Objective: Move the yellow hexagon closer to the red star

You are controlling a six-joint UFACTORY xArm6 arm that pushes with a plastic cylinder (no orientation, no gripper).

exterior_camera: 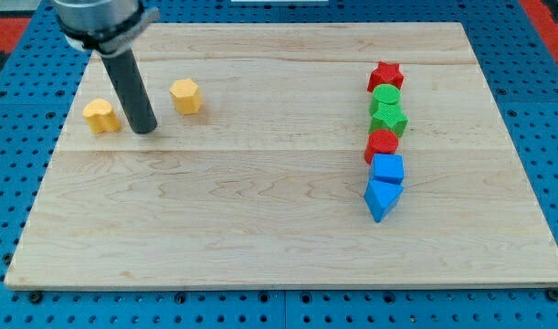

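The yellow hexagon (pixel 185 95) sits on the desk (pixel 260 210) near the view's top left, well apart from the red star (pixel 385 75) at the view's top right. My tip (pixel 144 129) rests just left of the hexagon, between it and a yellow heart-like block (pixel 100 116). There are no fingers, only the rod. Below the star, touching in a column: a green block (pixel 385 96), another green block (pixel 389 119), a red block (pixel 382 143), a blue block (pixel 388 168), a blue triangle-like block (pixel 381 197).

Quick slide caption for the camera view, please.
My tip sits between the yellow hexagon and a yellow heart-like block, far left of the red star topping a block column.
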